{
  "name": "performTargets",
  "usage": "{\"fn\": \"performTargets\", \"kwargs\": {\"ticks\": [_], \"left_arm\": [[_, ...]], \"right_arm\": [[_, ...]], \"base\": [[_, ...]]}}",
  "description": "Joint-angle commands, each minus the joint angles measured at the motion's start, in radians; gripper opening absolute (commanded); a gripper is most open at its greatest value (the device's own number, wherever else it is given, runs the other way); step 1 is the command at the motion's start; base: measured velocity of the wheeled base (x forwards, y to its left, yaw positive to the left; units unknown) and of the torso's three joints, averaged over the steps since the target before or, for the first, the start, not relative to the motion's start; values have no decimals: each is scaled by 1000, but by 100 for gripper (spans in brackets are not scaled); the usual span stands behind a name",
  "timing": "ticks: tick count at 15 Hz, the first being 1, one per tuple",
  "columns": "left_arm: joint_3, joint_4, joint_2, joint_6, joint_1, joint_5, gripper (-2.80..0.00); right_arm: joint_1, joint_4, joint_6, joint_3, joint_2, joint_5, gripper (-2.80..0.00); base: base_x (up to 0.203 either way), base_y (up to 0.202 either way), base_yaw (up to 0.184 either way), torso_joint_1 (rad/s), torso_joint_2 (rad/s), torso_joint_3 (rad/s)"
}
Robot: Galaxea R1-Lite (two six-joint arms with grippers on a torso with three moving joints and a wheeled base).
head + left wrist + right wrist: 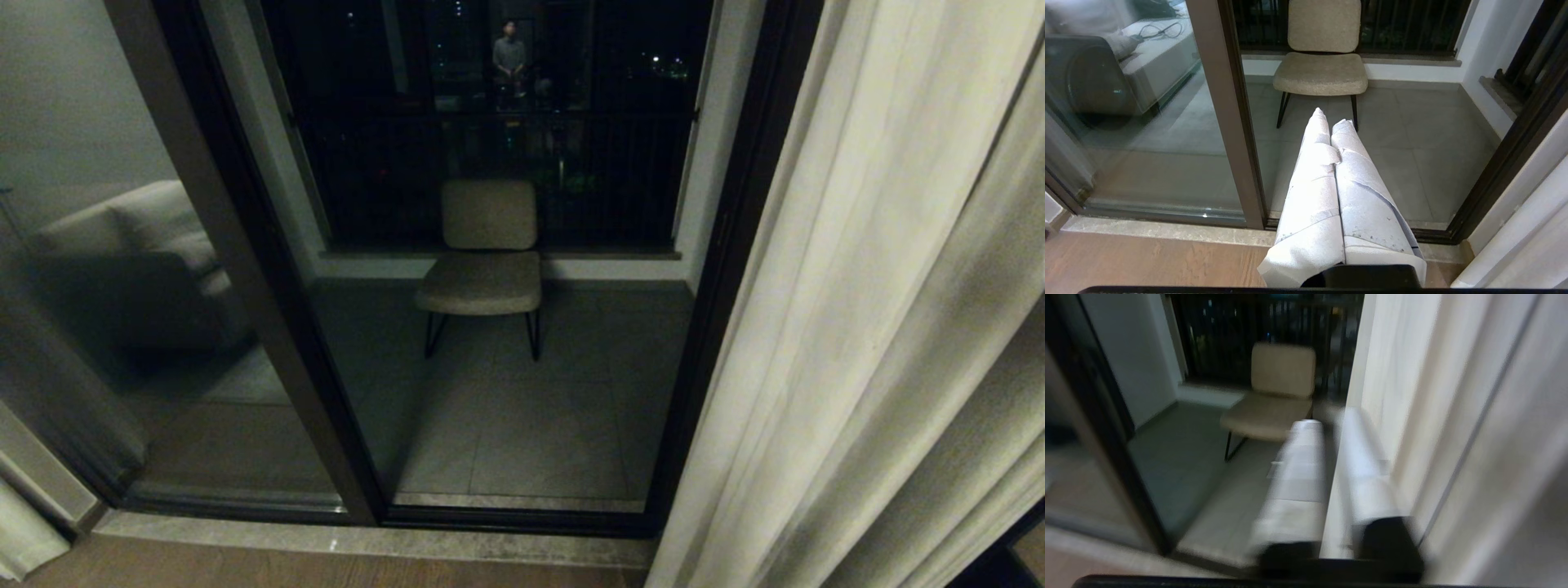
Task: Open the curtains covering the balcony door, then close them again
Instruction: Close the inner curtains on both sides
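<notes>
The curtains stand drawn apart. A cream pleated panel (pixel 857 327) fills the right side of the head view, and a sliver of the other panel (pixel 20 539) shows at the bottom left. Between them the balcony door (pixel 253 269), with its dark frame, is uncovered. Neither arm shows in the head view. In the right wrist view my right gripper (pixel 1331 418) has its white-wrapped fingers a little apart, and one finger lies along the edge of the curtain (pixel 1433 396). Whether fabric sits between them I cannot tell. My left gripper (pixel 1331 116) is shut on nothing and points at the door (pixel 1229 122).
A beige chair (pixel 486 269) stands on the tiled balcony behind the glass, before a dark railing. A pale stone threshold (pixel 367 543) runs along the door's foot, with wood floor in front. The glass reflects a sofa (pixel 139 261) and a standing person (pixel 509 57).
</notes>
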Motion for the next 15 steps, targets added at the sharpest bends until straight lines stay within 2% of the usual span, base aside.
{"fn": "performTargets", "kwargs": {"ticks": [1, 5, 9, 11, 15], "left_arm": [[0, -1, 0, -1, 0, 0, -280], [0, -1, 0, -1, 0, 1, -280], [-1, 0, 0, -1, 0, 1, -280], [0, -1, 0, -1, 0, 0, -280], [-1, 0, 0, -1, 0, 1, -280]], "right_arm": [[1, -53, -1, -92, 200, -2, 0], [-4, -76, -6, -212, 348, -19, 0], [-7, -206, -9, -321, 523, -147, 0], [-8, -240, -44, -384, 599, -217, 0], [-8, -250, -69, -516, 745, -270, 0]], "base": [[0, 0, 0, 0, 0, 0], [0, 0, 0, 0, 0, 0], [0, 0, 0, 0, 0, 0], [0, 0, 0, 0, 0, 0], [0, 0, 0, 0, 0, 0]]}}
